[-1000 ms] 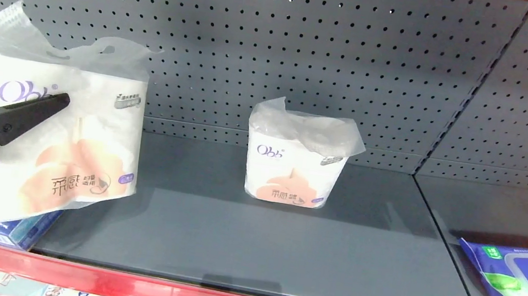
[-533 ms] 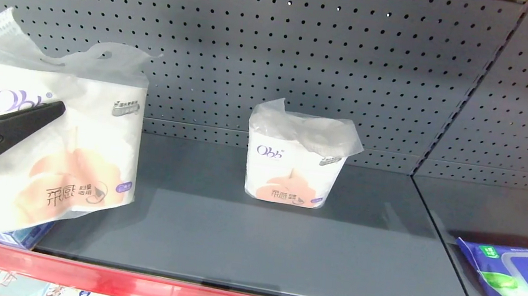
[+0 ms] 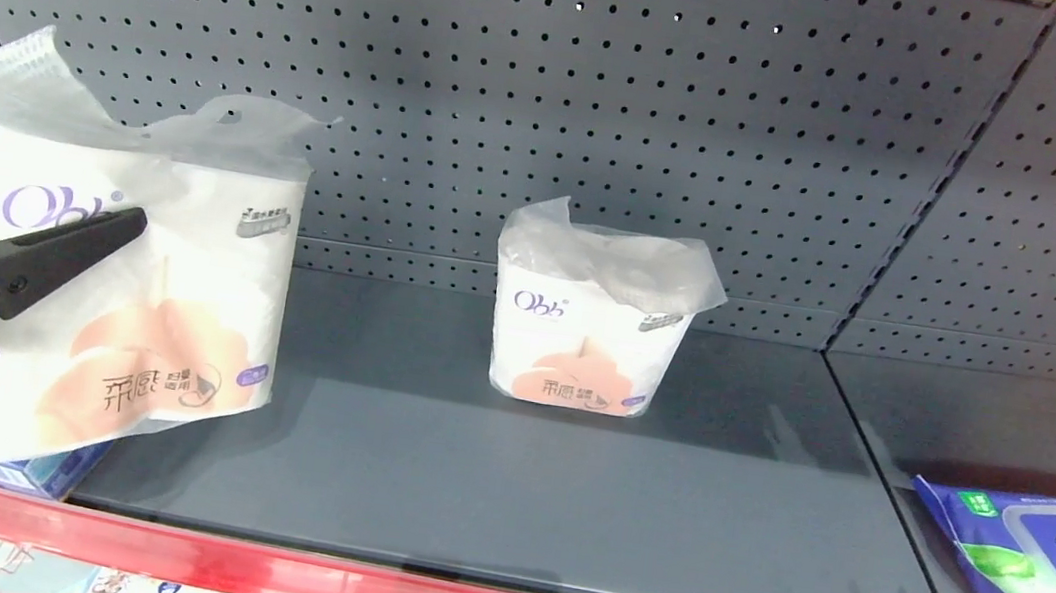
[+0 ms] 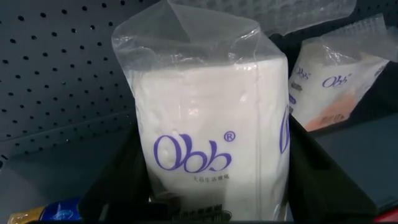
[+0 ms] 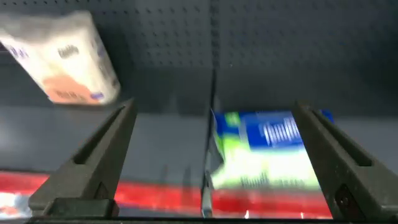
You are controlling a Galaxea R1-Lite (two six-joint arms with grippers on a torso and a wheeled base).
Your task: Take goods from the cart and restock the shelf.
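Placing step: the left gripper (image 4: pixel 211 130) was clamped on the white, peach-printed plastic-wrapped tissue pack (image 3: pixel 166 292) at nine o'clock over the grey metal shelf (image 3: pixel 563 502), the right gripper (image 5: pixel 212 106) gaped empty, and the next move likely called for setting it down beside the matching standing pack (image 3: pixel 590 324).
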